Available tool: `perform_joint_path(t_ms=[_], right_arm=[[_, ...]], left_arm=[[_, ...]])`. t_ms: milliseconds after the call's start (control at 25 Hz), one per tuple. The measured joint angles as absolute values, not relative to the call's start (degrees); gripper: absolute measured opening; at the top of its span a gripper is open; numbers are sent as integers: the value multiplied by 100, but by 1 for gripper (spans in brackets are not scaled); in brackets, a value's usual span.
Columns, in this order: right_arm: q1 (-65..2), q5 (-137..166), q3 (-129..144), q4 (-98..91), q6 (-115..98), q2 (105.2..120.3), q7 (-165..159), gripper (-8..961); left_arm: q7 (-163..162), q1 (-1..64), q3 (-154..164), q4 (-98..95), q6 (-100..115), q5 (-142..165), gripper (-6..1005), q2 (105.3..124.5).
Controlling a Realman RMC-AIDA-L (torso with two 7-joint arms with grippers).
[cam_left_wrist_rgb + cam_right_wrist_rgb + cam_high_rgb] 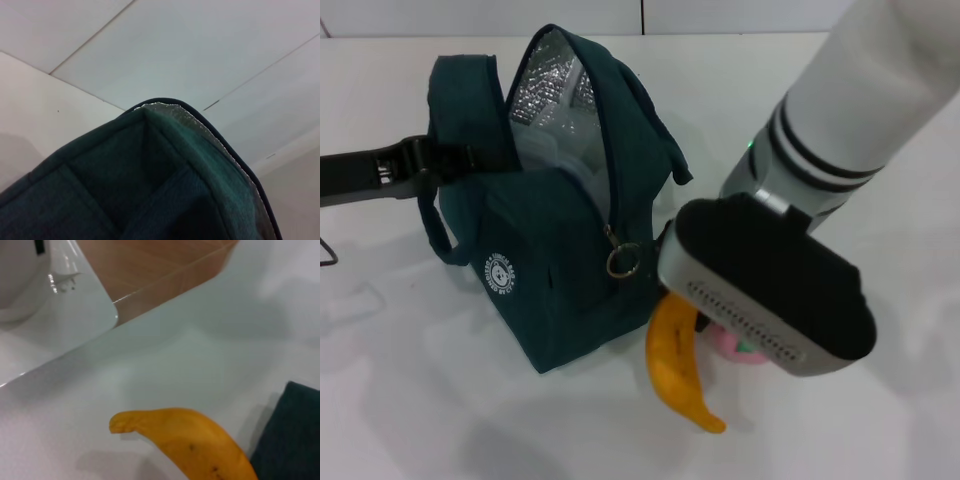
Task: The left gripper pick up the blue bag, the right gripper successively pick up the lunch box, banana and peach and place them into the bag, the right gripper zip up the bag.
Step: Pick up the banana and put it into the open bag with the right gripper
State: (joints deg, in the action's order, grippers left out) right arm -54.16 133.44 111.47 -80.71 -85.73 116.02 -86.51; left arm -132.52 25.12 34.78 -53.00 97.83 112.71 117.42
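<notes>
The blue bag [560, 250] stands open on the white table, with its silver lining and ring zipper pull [622, 262] showing. My left gripper [418, 166] is shut on the bag's left edge, and the left wrist view shows the bag's fabric [150, 190]. Inside the bag lies the clear lunch box [552, 150]. The banana [680, 372] lies just right of the bag, and its tip is close up in the right wrist view [190, 440]. The pink peach [728, 345] is mostly hidden beside it. My right gripper [770, 290] is shut on the banana beside the peach, its fingers hidden under the wrist.
The white table [880, 420] extends in front of and to the right of the bag. In the right wrist view the table's edge [165, 295] shows, with brown floor [150, 265] beyond it. A loop handle [440, 235] hangs at the bag's left side.
</notes>
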Motion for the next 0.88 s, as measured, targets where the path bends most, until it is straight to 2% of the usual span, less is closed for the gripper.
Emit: perform_joint_path(t_ms=[440, 880], right_arm=[[-4307, 13351, 9927, -9726, -9299, 11591, -8772, 437], [-3747, 12386, 8004, -11071, -9581, 11605, -9036, 435]], left_arm=[[-13283, 2484, 3480, -5123, 9771, 11121, 31, 11763], [-13297, 2566, 3480, -5080, 9757, 10981, 31, 11791]])
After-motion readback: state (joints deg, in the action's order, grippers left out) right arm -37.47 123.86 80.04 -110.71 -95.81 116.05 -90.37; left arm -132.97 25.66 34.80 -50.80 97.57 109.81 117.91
